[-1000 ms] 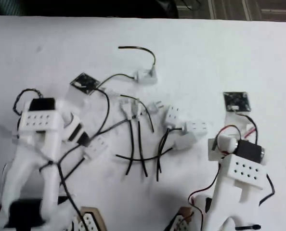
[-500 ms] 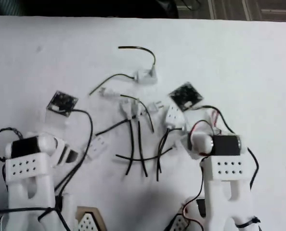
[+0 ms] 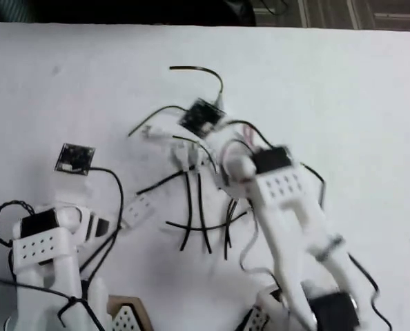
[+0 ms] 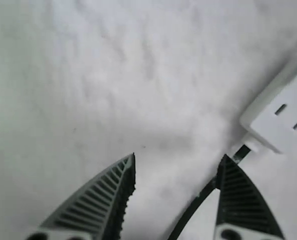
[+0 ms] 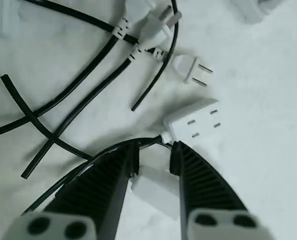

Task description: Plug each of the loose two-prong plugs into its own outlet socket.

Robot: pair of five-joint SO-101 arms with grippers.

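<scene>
Several short black cords with white two-prong plugs lie tangled mid-table (image 3: 191, 207). One loose plug (image 5: 191, 70) rests prongs out, and another plug (image 5: 156, 30) sits among the cords. My right gripper (image 5: 153, 152) is over this tangle, partly open and empty above a white outlet socket (image 5: 156, 192), with a second outlet socket (image 5: 193, 122) just past its tips. The right arm (image 3: 281, 189) stretches from the near edge to the centre. My left gripper (image 4: 177, 160) stands open and empty on the bare table, next to an outlet socket (image 4: 283, 112) (image 3: 137, 209) and its cord (image 4: 198, 205).
The left arm (image 3: 46, 238) sits at the near left corner. A plug on a curved cord (image 3: 198, 72) lies farther back. Wide bare white table (image 3: 343, 89) stretches to the back and right. Arm bases and wiring crowd the near edge.
The right arm has swung from the right side leftward into the central tangle. The left arm has drawn back toward the near left corner and has since nearly stilled.
</scene>
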